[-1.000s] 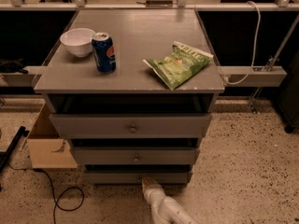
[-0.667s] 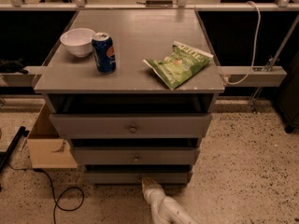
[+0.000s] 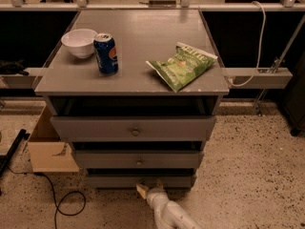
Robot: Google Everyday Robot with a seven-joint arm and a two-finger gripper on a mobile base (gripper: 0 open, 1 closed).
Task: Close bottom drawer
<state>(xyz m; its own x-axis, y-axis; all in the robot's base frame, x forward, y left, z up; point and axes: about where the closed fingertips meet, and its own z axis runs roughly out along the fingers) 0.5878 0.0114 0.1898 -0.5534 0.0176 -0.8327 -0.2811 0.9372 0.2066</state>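
The bottom drawer [image 3: 119, 181] is the lowest, slimmest grey front of the cabinet, just above the floor. It stands out about as far as the drawer above it. Its knob is hidden behind my gripper [image 3: 148, 189]. My white arm [image 3: 171, 216] comes up from the bottom edge of the view, and the gripper is low at the middle of the bottom drawer's front, against or very close to it.
The middle drawer [image 3: 138, 160] and the top drawer [image 3: 133, 128] stick out slightly. On the cabinet top [image 3: 143, 42] are a white bowl [image 3: 79, 42], a blue soda can [image 3: 106, 54] and a green chip bag [image 3: 183, 65]. A cardboard box [image 3: 50, 149] and a black cable [image 3: 57, 199] lie on the floor at left.
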